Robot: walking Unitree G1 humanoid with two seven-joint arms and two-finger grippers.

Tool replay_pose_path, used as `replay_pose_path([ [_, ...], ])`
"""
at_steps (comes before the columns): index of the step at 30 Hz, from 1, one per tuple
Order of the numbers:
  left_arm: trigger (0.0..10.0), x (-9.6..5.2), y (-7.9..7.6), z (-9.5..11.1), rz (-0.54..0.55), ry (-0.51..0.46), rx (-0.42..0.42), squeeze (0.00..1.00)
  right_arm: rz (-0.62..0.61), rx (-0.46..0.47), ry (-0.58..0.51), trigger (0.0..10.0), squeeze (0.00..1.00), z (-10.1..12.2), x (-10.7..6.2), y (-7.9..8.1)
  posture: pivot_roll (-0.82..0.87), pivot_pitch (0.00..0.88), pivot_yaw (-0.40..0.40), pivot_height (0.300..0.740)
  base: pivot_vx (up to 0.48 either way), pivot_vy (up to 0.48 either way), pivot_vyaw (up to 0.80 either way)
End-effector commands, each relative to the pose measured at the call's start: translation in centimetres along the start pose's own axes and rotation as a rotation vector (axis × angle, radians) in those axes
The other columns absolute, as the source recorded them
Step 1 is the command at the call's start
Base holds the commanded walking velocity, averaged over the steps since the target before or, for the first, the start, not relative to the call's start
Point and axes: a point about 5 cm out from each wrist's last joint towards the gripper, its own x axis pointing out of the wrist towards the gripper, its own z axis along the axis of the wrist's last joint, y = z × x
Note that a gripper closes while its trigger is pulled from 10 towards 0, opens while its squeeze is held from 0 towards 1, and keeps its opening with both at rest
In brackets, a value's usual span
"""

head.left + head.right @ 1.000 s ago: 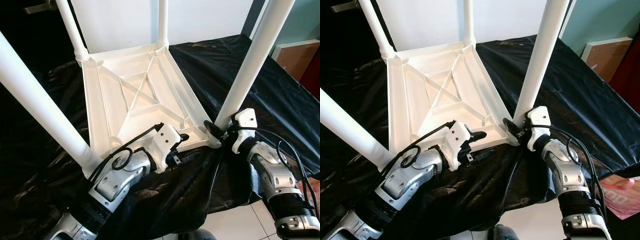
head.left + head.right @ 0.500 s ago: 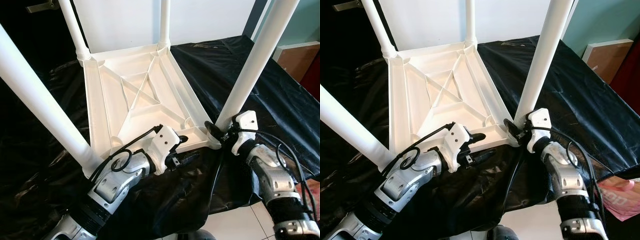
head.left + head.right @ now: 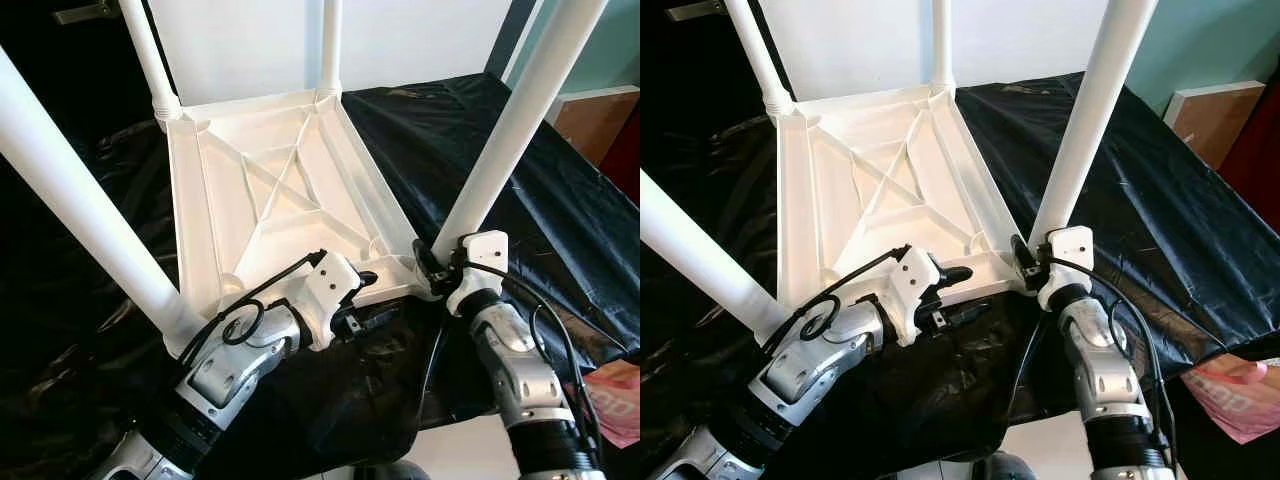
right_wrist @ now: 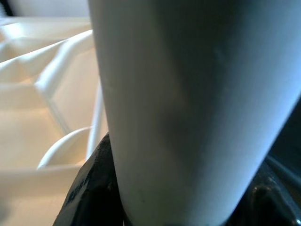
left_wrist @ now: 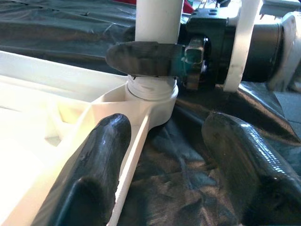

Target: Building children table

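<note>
A white plastic children's table [image 3: 270, 200] lies upside down on a black cloth, its legs pointing up. My right gripper [image 3: 428, 262] is shut around the base of the near right leg [image 3: 510, 130], just above its socket at the table's corner. One of its black fingers [image 5: 141, 59] wraps the leg [image 5: 157, 21] in the left wrist view, and the leg [image 4: 188, 103] looms close in the right wrist view. My left gripper [image 3: 372, 297] is open and straddles the table's front rim beside that corner, one finger over the rim and one below it.
The black cloth [image 3: 560, 200] drapes over the front edge onto white floor tiles [image 3: 470, 455]. A pink item [image 3: 620, 400] lies at the lower right. A brown board [image 3: 600, 115] leans at the right. Three other legs rise at the left and back.
My right forearm has swung inward to the left, with its gripper still on the leg's base. The left gripper has hardly moved.
</note>
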Motion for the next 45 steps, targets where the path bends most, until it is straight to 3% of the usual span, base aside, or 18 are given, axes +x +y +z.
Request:
replay_pose_path([
  [1,10.0,-0.2,-0.9,-0.2,-0.135,0.012,-0.006,0.0,-0.114,-0.021,0.103,10.0,0.0,-1.9,-1.1,-0.7,-0.01,0.125,-0.05,0.74,0.0,0.0,0.0],
  [11,10.0,-0.5,-0.9,-0.3,-0.132,0.018,-0.011,0.0,-0.355,0.005,0.158,10.0,0.0,-2.6,-2.2,0.5,-0.01,0.139,-0.031,0.74,0.0,0.0,0.0],
  [18,10.0,-0.4,-0.5,-0.1,-0.139,0.019,-0.004,0.0,-0.376,0.007,0.155,10.0,0.0,-2.4,-2.0,0.3,-0.02,0.135,-0.018,0.74,0.0,0.0,0.0],
  [19,10.0,-0.4,-0.1,0.0,-0.141,0.023,0.006,0.0,-0.37,-0.003,0.136,10.0,0.08,-2.0,-1.8,0.0,-0.03,0.131,-0.012,0.74,0.0,0.0,0.0],
  [22,10.0,-0.4,-0.1,0.0,-0.141,0.023,0.006,0.0,-0.37,-0.003,0.136,10.0,0.08,-2.0,-1.8,0.0,-0.03,0.131,-0.012,0.74,0.0,0.0,0.0],
  [23,10.0,-0.4,0.1,0.0,-0.14,0.025,0.011,0.0,-0.348,-0.001,0.125,10.0,1.0,-1.8,-1.7,-0.1,-0.03,0.131,-0.012,0.74,0.0,0.0,0.0],
  [27,10.0,-0.5,0.4,0.1,-0.139,0.029,0.018,0.0,-0.268,0.009,0.092,10.0,1.0,-1.1,-1.3,-0.1,-0.03,0.139,-0.013,0.74,0.0,0.0,0.0],
  [31,10.0,-0.9,1.7,0.5,-0.12,0.039,0.048,0.0,-0.181,0.006,0.03,10.0,1.0,0.0,-0.8,-0.6,-0.04,0.146,-0.016,0.74,0.0,0.0,0.0],
  [36,10.0,-1.1,2.6,0.8,-0.096,0.035,0.057,0.0,-0.074,0.026,0.011,10.0,1.0,0.3,-1.3,-0.2,-0.05,0.144,-0.017,0.74,0.0,0.0,0.0],
  [37,10.0,-1.1,2.7,0.9,-0.09,0.027,0.05,0.0,-0.041,0.032,0.004,10.0,0.93,0.4,-1.7,0.1,-0.05,0.142,-0.016,0.74,0.0,0.0,0.0],
  [38,10.0,-1.1,2.7,0.9,-0.09,0.027,0.05,0.0,-0.041,0.032,0.004,10.0,0.93,0.4,-1.7,0.1,-0.05,0.142,-0.016,0.74,0.0,0.0,0.0],
  [39,10.0,-1.2,2.7,1.0,-0.088,0.012,0.035,0.0,-0.014,0.041,-0.004,10.0,0.0,0.4,-2.3,0.3,-0.06,0.141,-0.015,0.74,0.0,0.0,0.0],
  [40,10.0,-1.2,2.5,1.2,-0.09,-0.008,0.013,0.0,0.026,0.05,-0.008,10.0,0.0,0.3,-3.1,0.5,-0.06,0.14,-0.012,0.74,0.0,0.0,0.0],
  [42,10.0,-1.2,2.5,1.2,-0.09,-0.008,0.013,0.0,0.026,0.05,-0.008,10.0,0.0,0.3,-3.1,0.5,-0.06,0.14,-0.012,0.74,0.0,0.0,0.0],
  [43,10.0,-1.8,1.8,1.7,-0.108,-0.055,-0.051,0.0,0.118,0.049,-0.002,10.0,0.0,0.0,-5.4,0.9,-0.05,0.149,-0.011,0.74,0.0,0.0,0.0],
  [45,10.0,-2.2,1.5,2.0,-0.115,-0.071,-0.076,0.0,0.149,0.044,0.003,10.0,0.0,-0.1,-6.0,1.0,-0.04,0.156,-0.011,0.74,0.0,0.0,0.0],
])
